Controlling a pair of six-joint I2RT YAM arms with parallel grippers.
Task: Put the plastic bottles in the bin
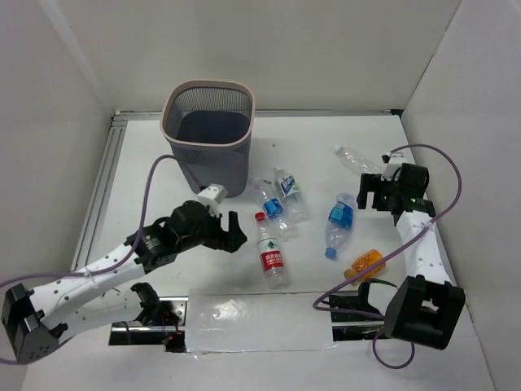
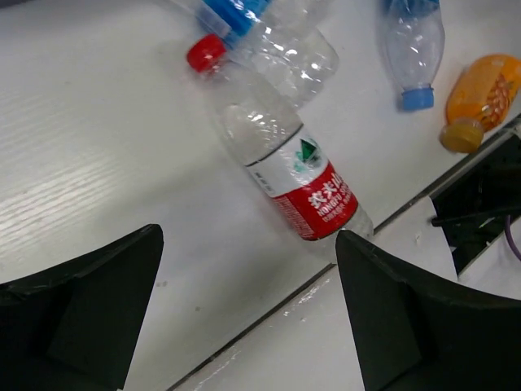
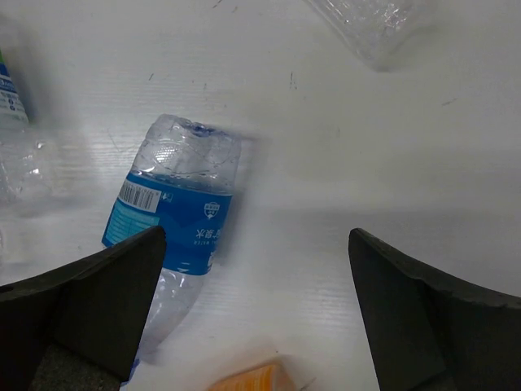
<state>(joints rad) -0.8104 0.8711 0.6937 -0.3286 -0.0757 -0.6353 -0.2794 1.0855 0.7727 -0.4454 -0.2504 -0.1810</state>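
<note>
The dark mesh bin (image 1: 168, 122) with its pink rim stands at the back left. Several plastic bottles lie on the table to its right: a red-labelled one (image 1: 271, 261) (image 2: 303, 184), two clear ones (image 1: 271, 208) (image 1: 288, 192) close to the bin, a blue-labelled one (image 1: 339, 220) (image 3: 175, 210), a small orange one (image 1: 364, 264) (image 2: 485, 91) and a clear one (image 1: 353, 158) (image 3: 368, 24) at the back right. My left gripper (image 1: 235, 230) (image 2: 248, 236) is open just left of the red-labelled bottle. My right gripper (image 1: 368, 195) (image 3: 256, 235) is open beside the blue-labelled bottle, holding nothing.
White walls close in the table on the left, back and right. A metal rail (image 1: 102, 187) runs along the left side. A taped seam (image 2: 269, 305) crosses the table near the front, by the arm bases (image 1: 423, 309). Purple cables (image 1: 446, 175) loop over both arms.
</note>
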